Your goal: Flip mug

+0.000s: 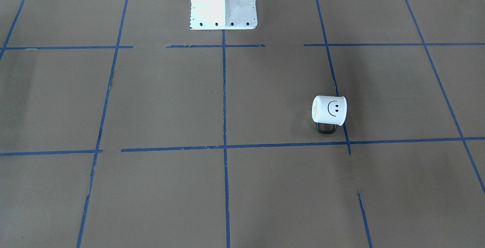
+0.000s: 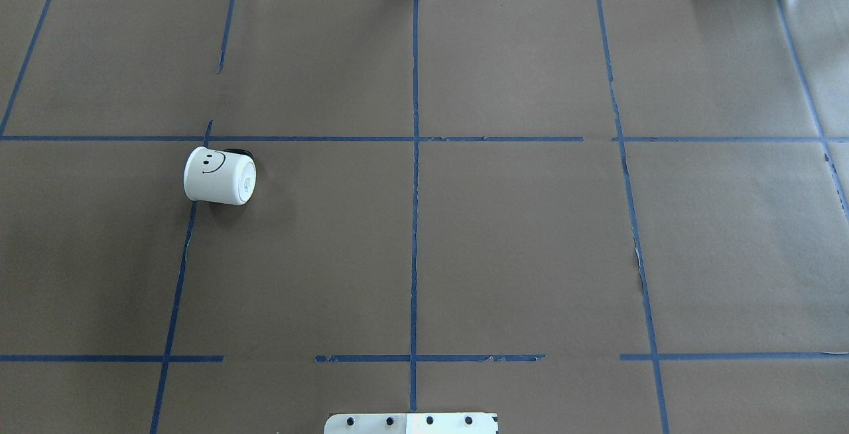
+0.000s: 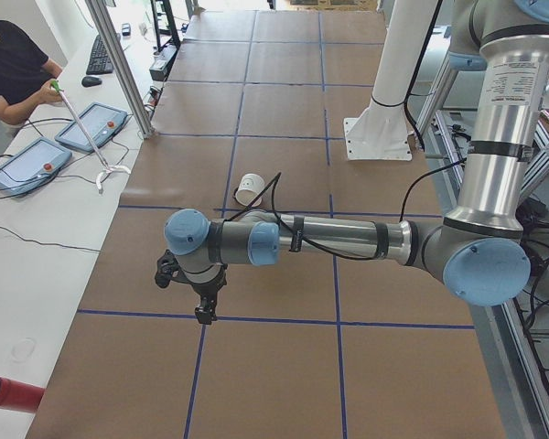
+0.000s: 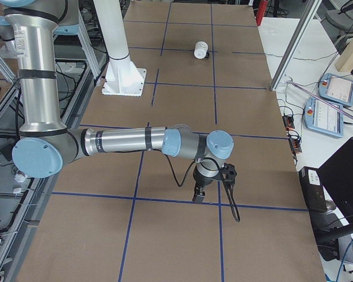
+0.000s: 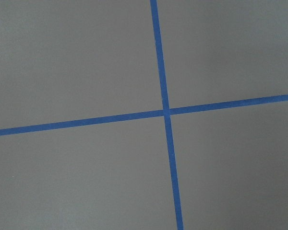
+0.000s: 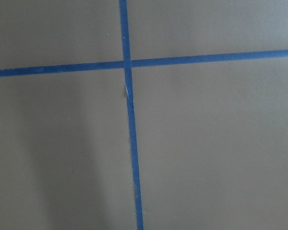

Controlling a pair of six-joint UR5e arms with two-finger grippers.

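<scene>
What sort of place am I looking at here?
Probably a robotics test lab: a left arm, a right arm, a table gridded with blue tape, control pads on a side bench.

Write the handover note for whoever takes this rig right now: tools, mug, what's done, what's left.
The left tool hangs over the table, apart from the mug; whether it is open or shut cannot be told.
The right tool hangs farther from the mug, and its state cannot be told either.
The mug lies on its side on the robot's left half, smiley up, handle pointing away from the robot, over a blue tape line.
Done: nothing visible; neither tool is at the mug.
Left: grasp the mug and flip it.
</scene>
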